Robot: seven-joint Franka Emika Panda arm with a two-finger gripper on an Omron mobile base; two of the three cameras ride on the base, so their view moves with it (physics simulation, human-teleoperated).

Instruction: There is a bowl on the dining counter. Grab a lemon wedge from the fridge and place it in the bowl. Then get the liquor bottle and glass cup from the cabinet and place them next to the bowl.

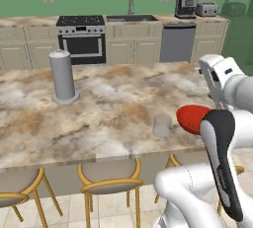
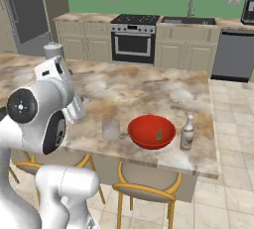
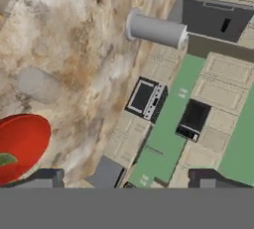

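Counter [image 2: 149, 91]: long island slab, mottled beige-brown marble look, glossy. Yellow-framed stools [image 1: 111, 180] with tan seats tucked under the near edge.

Grey cylinder [image 1: 63, 76]: tall, matte, opaque, on a round base, upright at about 10 o'clock on the counter in the left base view, well apart from the rest.

Bowl [image 2: 151, 131]: glossy red, round, shallow, near the counter's front edge. In the left base view the arm covers its right part, a large red part still shows; in the hand view it's cut off at the left edge.

Bottle [image 2: 187, 133]: small, pale, narrow neck, upright just beside the bowl at its 3 o'clock in the right base view. Label too small to read.

Glass cup [image 2: 110, 129]: short clear tumbler, faint grey, hard to make out against the stone, upright just beside the bowl at its 9 o'clock, not touching.

Lemon wedge [image 2: 158, 135]: tiny yellow-green sliver inside the bowl, resting against its inner wall; shape barely resolvable.

Fingers [image 3: 126, 186]: spread wide apart, gripping nothing, above the counter near the bowl. Only the dark tips show, at the bottom of the hand view.
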